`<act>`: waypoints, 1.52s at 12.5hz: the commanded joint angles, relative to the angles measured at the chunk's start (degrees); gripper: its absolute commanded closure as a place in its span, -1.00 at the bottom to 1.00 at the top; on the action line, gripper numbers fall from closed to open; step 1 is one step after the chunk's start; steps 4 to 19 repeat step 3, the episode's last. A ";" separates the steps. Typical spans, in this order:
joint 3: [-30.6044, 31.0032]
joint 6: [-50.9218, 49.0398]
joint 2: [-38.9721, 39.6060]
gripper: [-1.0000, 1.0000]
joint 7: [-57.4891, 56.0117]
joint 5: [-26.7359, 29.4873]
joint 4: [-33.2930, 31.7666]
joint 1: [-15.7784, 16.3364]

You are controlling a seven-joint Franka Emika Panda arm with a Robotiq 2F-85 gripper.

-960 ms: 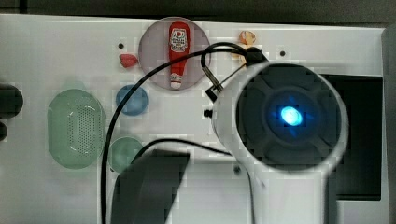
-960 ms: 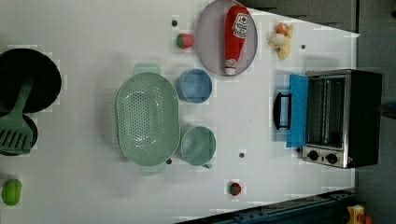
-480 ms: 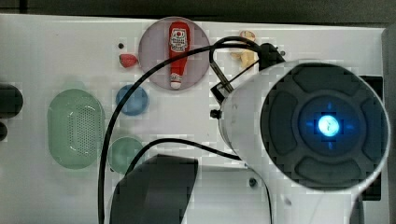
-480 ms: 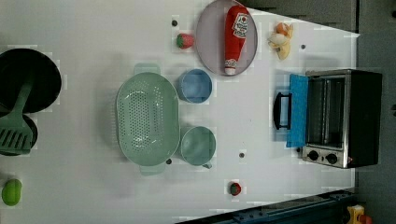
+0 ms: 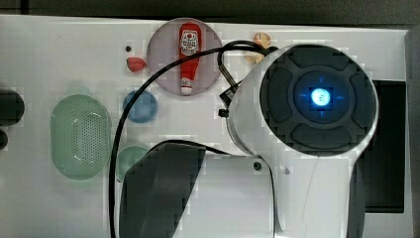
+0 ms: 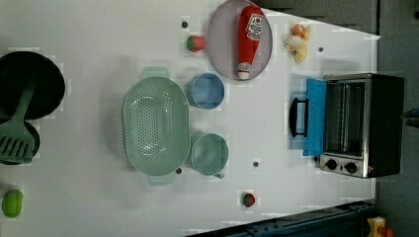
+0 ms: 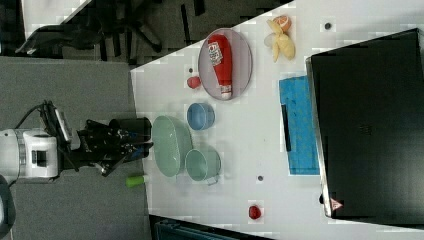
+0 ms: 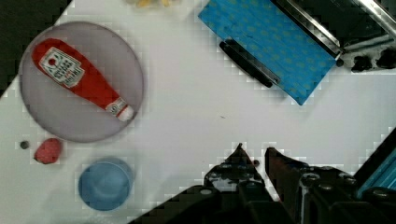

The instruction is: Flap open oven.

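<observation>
The oven [image 6: 360, 126] stands at the left view's right, its blue-tinted door [image 6: 314, 116] folded down flat and the dark bar handle [image 6: 296, 117] pointing toward the table's middle. The right view shows its black top [image 7: 370, 125] with the lowered door [image 7: 300, 125] in front. In the wrist view the door [image 8: 271, 46] and handle [image 8: 245, 63] lie well away from my gripper [image 8: 254, 151]. Its fingers stand a narrow gap apart with nothing between them, high over bare table. In the top view the arm's body [image 5: 317, 99] covers most of the oven [image 5: 386, 148].
A ketchup bottle [image 6: 249, 34] lies on a grey plate [image 6: 220, 39], with a strawberry [image 6: 195, 43] beside it. A blue bowl [image 6: 206, 91], green colander [image 6: 155, 126] and teal cup [image 6: 210, 154] fill the middle. Banana pieces [image 6: 296, 40] lie near the oven. A black pan [image 6: 29, 84] is at the left view's left.
In the top view the arm's body has shifted toward the picture's top. The oven door stays folded down and the table objects have not moved.
</observation>
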 commanded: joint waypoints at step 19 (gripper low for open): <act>0.07 0.29 -0.19 0.65 2.64 0.11 -0.32 0.04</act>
